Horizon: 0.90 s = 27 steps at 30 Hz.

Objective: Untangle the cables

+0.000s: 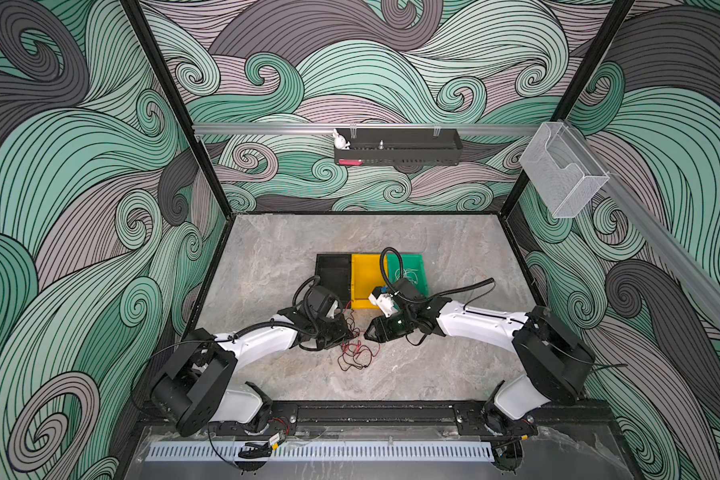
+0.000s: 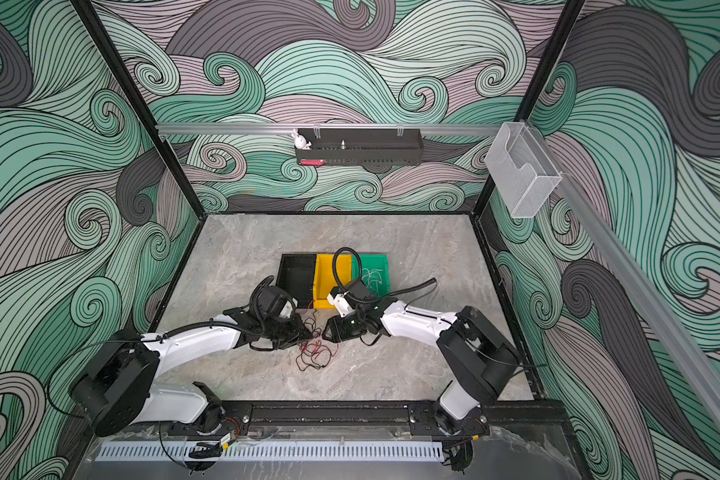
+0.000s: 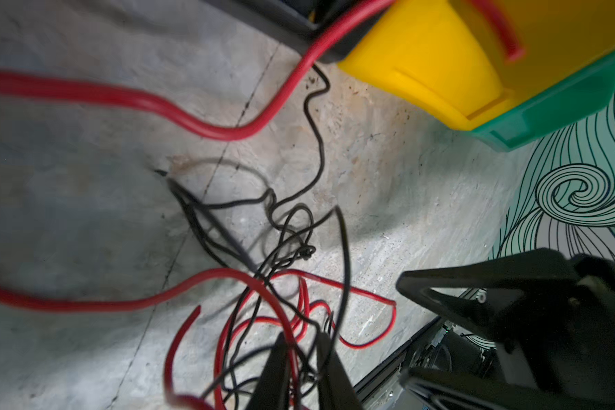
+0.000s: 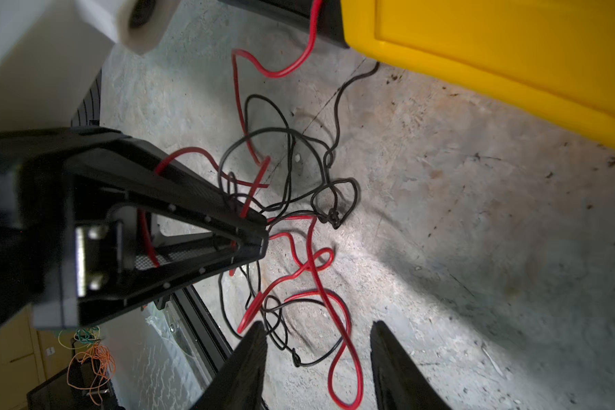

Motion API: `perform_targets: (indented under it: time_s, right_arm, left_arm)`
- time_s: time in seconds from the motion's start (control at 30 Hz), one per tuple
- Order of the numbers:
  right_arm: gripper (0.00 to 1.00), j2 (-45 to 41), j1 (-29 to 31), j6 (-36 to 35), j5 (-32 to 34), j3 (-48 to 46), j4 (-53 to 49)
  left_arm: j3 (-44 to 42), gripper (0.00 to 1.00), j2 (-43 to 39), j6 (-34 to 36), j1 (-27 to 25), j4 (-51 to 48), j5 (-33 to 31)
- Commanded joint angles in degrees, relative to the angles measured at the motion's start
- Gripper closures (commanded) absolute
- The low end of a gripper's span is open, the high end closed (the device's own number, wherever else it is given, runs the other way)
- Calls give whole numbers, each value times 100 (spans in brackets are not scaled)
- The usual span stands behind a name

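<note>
Tangle of red and black cables [image 1: 356,353] [image 2: 314,353] on the stone-patterned worktop [image 1: 454,241], just in front of a row of three bins: black bin [image 1: 333,270], yellow bin [image 1: 364,274], green bin [image 1: 412,266].

The left pincer [image 1: 352,333] and right pincer [image 1: 368,332] face each other tip to tip over the far edge of the heap.

In the left wrist view the left pincer [image 3: 301,337] shows a narrow gap with red and black strands running through it. Whether it pinches them cannot be told.

In the right wrist view the right pincer [image 4: 318,324] stands wide apart and empty above the cables [image 4: 299,220].

Hidden or unclear:
- The right arm's wrist and hose cover the near ends of the yellow and green bins in both top views.
- Thin white strands [image 1: 406,276] in the green bin are too fine to trace.
- Red strands close to the left wrist lens are blurred.
- One red strand climbs toward the seam between the black and yellow bins and is cut off at the picture's edge.
- A small black knot [image 3: 308,251] sits mid-heap.

Room: bare worktop lies behind the bins up to the rear wall, to either side, and between the heap and the front rail.
</note>
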Motion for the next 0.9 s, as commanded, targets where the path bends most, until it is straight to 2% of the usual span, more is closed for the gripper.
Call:
perform_targets:
  time_s: [0.0, 0.03, 0.17, 0.33, 0.47, 0.57, 0.87]
  right_arm:
    - [52, 177, 71, -138, -78, 128, 196]
    - [53, 248, 85, -155, -72, 140, 199]
    - [67, 483, 94, -150, -41, 156, 284]
    - [81, 427, 111, -227, 80, 173, 250]
    - [88, 343, 128, -402, 174, 238, 32]
    - [97, 205, 171, -537, 228, 243, -36]
    - [100, -341, 469, -1109, 622, 261, -330]
  left_arm:
    - [37, 77, -103, -46, -40, -71, -151]
    - [45, 76, -143, -37, -40, -115, -181]
    - [70, 71, -288, -18, -40, -249, -224]
    - [72, 60, -655, 49, -28, -532, -402]
    - [131, 59, -894, 172, -5, -907, -638]
    - [221, 58, -1053, 274, 26, -1250, -709]
    - [581, 57, -1503, 651, 118, -1916, -1143]
